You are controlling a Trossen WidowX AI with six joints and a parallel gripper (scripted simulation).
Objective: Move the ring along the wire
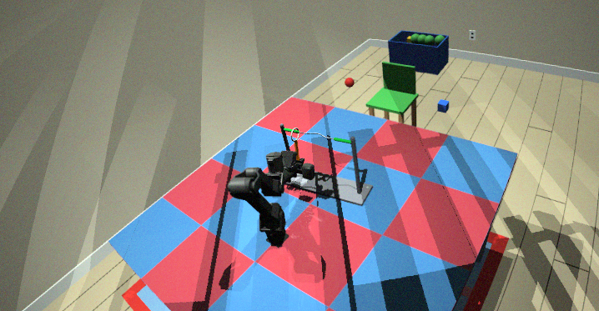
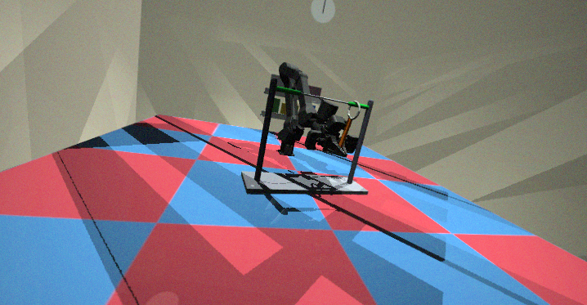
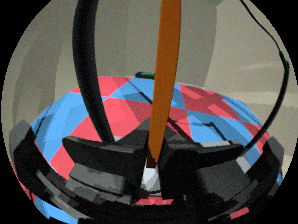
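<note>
My gripper point(image 1: 298, 162) point(image 2: 342, 146) point(image 3: 152, 121) is shut on the lower end of the orange handle point(image 1: 296, 147) point(image 2: 347, 130) point(image 3: 166, 75). The handle stands nearly upright above the fingers. The pale ring point(image 1: 291, 136) point(image 2: 351, 118) at its top is around the green part point(image 1: 286, 129) point(image 2: 363, 106) beside one post point(image 1: 285, 138) point(image 2: 361, 141) point(image 3: 85, 65), near that part's inner end. The thin grey wire point(image 1: 314, 132) point(image 2: 324, 97) runs to the other green part point(image 1: 342, 140) point(image 2: 289, 90) at the other post point(image 1: 355, 163) point(image 2: 266, 130). Whether ring and wire touch cannot be told.
The posts stand on a grey base plate point(image 1: 364, 197) point(image 2: 253, 186) on the red and blue checkered table. The gripper is beside the wire frame, below wire height. A green chair point(image 1: 392, 99) and a blue bin point(image 1: 415, 57) stand on the floor beyond the table.
</note>
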